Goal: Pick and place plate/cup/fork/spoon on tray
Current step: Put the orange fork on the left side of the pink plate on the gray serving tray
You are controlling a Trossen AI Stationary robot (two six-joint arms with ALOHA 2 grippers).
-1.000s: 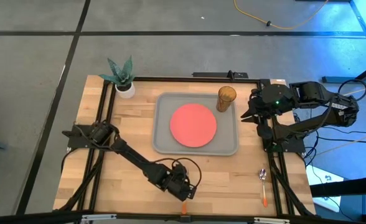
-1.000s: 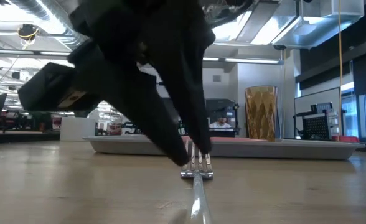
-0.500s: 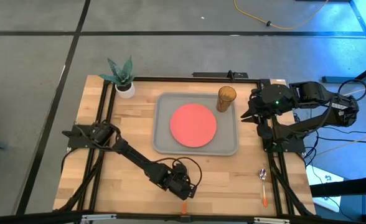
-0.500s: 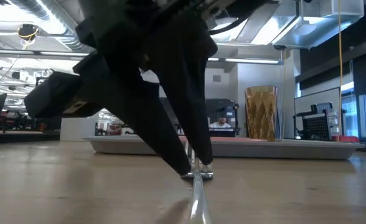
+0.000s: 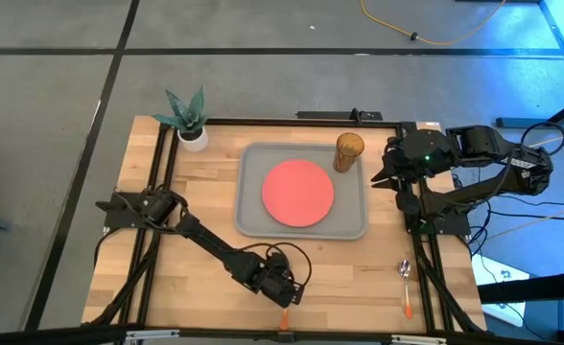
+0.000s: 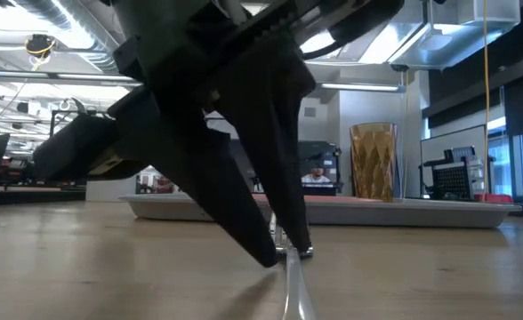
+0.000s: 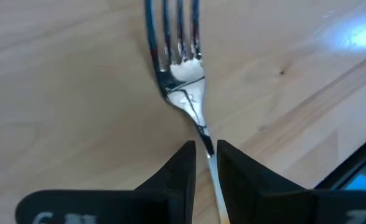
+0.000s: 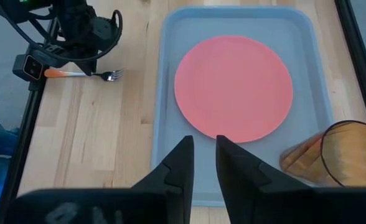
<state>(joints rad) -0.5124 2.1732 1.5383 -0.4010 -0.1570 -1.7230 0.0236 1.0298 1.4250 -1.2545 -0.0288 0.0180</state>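
The fork (image 7: pixel 182 74) lies flat on the wood near the table's near edge, its orange handle (image 5: pixel 284 315) pointing at that edge. My left gripper (image 7: pixel 206 155) is open, down at the table, one fingertip on either side of the fork's neck. The plate (image 5: pixel 298 192) lies on the tray (image 5: pixel 253 226), and the cup (image 5: pixel 348 151) stands upright in the tray's far right corner. The spoon (image 5: pixel 406 284) lies on the table at the near right. My right gripper (image 5: pixel 383 173) hangs open and high by the tray's right edge, holding nothing. My left gripper comes slanting down from the table's far left, its fingers (image 6: pixel 270 253) astride the fork's thin neck (image 7: pixel 203 132) just behind the tines. A sliver of gap shows beside the neck. I cannot tell whether either finger touches it. The fork lies flat on the table.
A small white pot with a green plant (image 5: pixel 188 120) stands at the far left corner. Black frame rails (image 5: pixel 157 192) run along the table's edges. Bare wood lies between the tray and the near edge.
My left gripper has sunk a little onto the fork, its fingertips now at the table on either side of the neck. The fork has stayed where it was.
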